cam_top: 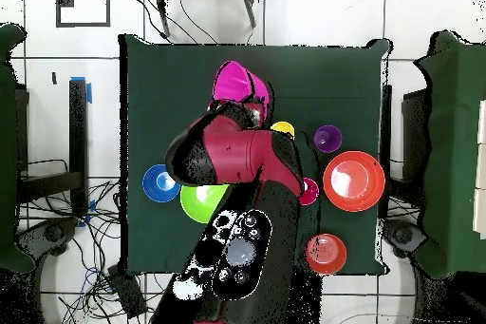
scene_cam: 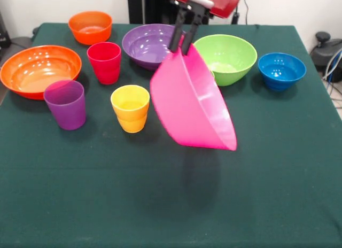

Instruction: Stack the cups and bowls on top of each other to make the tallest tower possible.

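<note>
My gripper (scene_cam: 180,48) is shut on the rim of the large pink bowl (scene_cam: 192,106) and holds it tilted on its side above the green table (scene_cam: 107,205), its shadow below. On the table stand a red cup (scene_cam: 104,62), a purple cup (scene_cam: 65,103) and a yellow cup (scene_cam: 130,108). Around them sit a large orange bowl (scene_cam: 40,70), small orange bowl (scene_cam: 91,26), purple bowl (scene_cam: 145,45), lime green bowl (scene_cam: 227,58) and blue bowl (scene_cam: 281,70). The green cup is hidden. In the overhead view the pink bowl (cam_top: 239,85) shows beyond the arm (cam_top: 228,154).
All cups and bowls stand upright and apart in the far half of the table in the front view. The arm covers the purple bowl in the overhead view. Chairs and cables lie around the table (cam_top: 152,73).
</note>
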Motion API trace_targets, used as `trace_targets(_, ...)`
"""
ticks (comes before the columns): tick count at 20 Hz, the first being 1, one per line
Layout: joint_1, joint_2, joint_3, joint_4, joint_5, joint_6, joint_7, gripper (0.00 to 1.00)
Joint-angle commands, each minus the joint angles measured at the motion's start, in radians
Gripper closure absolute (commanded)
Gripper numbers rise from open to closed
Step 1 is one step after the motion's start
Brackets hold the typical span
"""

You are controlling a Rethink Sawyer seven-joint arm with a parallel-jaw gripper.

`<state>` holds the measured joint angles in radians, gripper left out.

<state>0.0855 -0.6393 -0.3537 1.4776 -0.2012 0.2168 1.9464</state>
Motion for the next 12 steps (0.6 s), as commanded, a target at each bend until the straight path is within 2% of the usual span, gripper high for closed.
trace_targets(1, -0.003, 0.044, -0.032, -0.116, -0.020, 0.021, 0.091, 1.00)
trace_targets(6, 0.008, 0.069, -0.070, -0.130, -0.021, -0.042, 0.116, 1.00)
trace_targets(10, 0.044, 0.129, -0.153, -0.177, -0.024, -0.088, 0.141, 1.00)
trace_targets(12, 0.038, 0.160, -0.168, -0.206, -0.023, -0.120, 0.135, 1.00)
